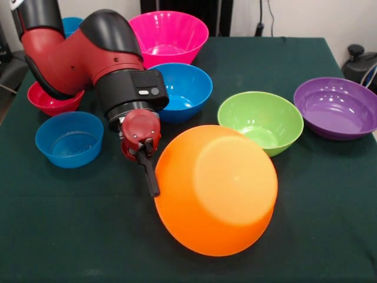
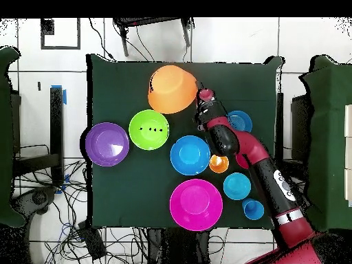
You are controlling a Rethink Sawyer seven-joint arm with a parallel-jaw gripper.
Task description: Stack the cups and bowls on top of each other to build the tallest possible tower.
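Bowls lie apart on the green table point(image 1: 330, 206); no tower is built yet. The big orange bowl point(image 1: 216, 190) is tipped on its side at the near edge, its rim apparently gripped by the claw point(image 1: 152, 177), though the fingers are hard to make out. Turning it flat as a base seems the step in hand; next, release and fetch the pink bowl point(image 1: 168, 36). Counted: five big bowls, three small blue, one red point(image 1: 53, 100), and one orange cup point(image 2: 218, 163).

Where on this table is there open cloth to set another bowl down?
Bare cloth runs along the front edge, before the tipped orange bowl, and at the right between the purple bowl and that edge. It is crowded around the gripper, among the small blue bowl, red bowl and big blue bowl.
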